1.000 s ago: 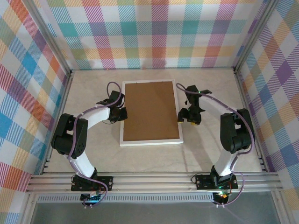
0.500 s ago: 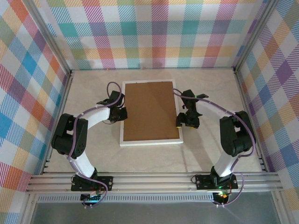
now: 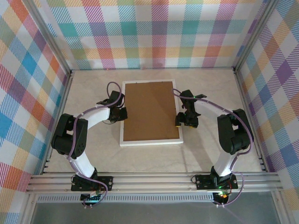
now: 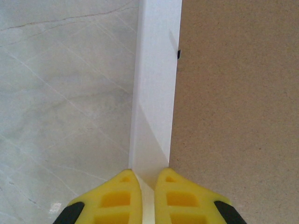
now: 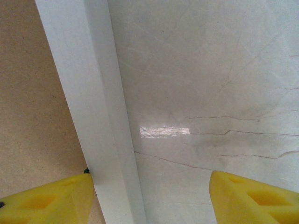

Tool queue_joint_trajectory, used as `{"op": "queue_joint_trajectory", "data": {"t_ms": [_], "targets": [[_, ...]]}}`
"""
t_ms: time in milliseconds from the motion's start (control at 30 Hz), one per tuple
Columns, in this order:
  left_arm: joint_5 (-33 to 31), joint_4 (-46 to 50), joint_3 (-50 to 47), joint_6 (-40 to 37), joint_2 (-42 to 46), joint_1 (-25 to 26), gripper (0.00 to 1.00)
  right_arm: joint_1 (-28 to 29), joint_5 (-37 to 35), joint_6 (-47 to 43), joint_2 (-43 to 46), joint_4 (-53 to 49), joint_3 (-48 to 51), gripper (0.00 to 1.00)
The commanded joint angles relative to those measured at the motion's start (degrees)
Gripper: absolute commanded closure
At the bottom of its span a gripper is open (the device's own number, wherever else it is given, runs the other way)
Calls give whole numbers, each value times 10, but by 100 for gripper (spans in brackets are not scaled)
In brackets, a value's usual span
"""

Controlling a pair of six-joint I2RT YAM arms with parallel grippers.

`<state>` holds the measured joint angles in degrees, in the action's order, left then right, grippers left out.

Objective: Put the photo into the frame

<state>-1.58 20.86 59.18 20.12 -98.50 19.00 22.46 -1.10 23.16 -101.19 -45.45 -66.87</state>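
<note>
The frame lies face down in the middle of the table, its white border around a plain brown backing board. The photo is hidden. My left gripper is shut, its yellow fingertips over the frame's left border, beside the board. My right gripper is open and straddles the right border. One of its fingers is over the board, the other over the bare table. Between them the gripper holds nothing.
Pale marble tabletop surrounds the frame. Plaid walls close the back and both sides. Aluminium rails run along the near edge by the arm bases.
My right gripper has come down a little at the frame's right border, and stays open. The left arm and the frame have not moved.
</note>
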Motion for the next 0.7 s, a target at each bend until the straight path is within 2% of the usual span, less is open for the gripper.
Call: {"op": "queue_joint_trajectory", "data": {"t_ms": [0,333,667], "targets": [[6,17,-7,5,16,8,100,-2,-25,8,-12,2,-10,33],[5,17,-7,5,16,8,100,-2,-41,0,1,-8,-17,33],[5,19,-8,5,15,8,100,-1,8,7,-20,29,-4,33]]}}
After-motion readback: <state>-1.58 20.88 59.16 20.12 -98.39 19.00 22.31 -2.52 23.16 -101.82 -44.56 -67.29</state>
